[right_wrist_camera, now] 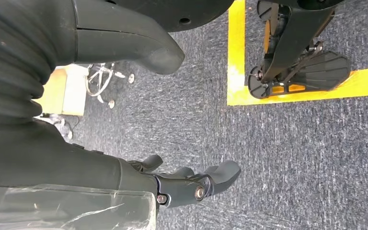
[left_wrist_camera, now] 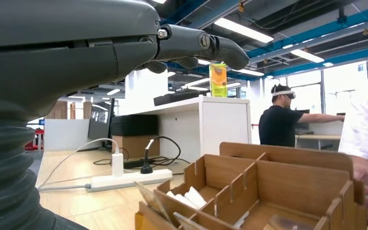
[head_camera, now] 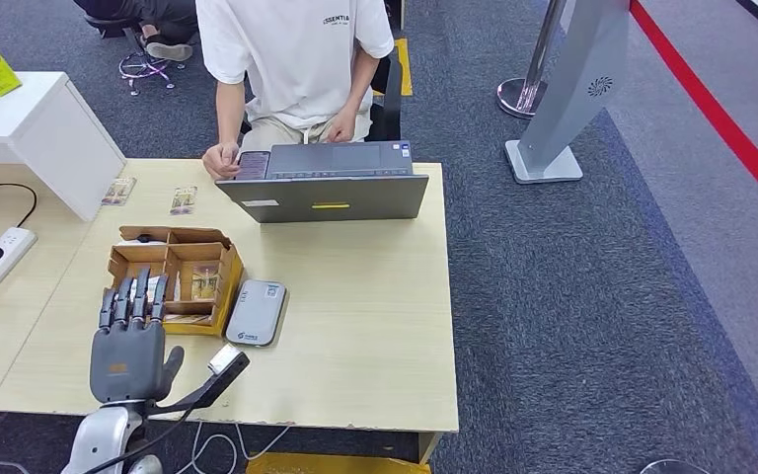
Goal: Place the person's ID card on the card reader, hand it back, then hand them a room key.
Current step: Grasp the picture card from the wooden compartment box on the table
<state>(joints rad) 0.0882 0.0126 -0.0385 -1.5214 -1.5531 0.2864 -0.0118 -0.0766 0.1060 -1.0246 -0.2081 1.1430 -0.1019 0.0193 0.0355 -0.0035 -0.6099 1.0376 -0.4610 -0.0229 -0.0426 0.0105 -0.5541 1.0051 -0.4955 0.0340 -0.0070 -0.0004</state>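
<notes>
Fingers of the left hand are extended and slightly apart, holding nothing, poised over the near edge of the cardboard organiser box; the left wrist view confirms the fingers stretched out above the box's dividers with no card between them. Right hand hangs at the robot's side over the carpet, fingers loosely apart, holding nothing. Card reader, a grey flat unit, lies on the bench touching the right wall of the box, with nothing resting on it. Compartments of the box hold what appear to be small cards or sleeves, likely the room keys; which is which cannot be told. Two small card-like items lie near the far-left part of the bench, just beside the person seated behind the laptop; whether either is the ID card cannot be told. Judged risks: the hand, so close above the thin dividers, could catch one while descending and drag or tip the light box, which would shove the reader touching it. Flat cards on a flat surface are likely to slip from broad fingers. Reaching toward the far items could bring the arm against the laptop lid or the person's hand.
</notes>
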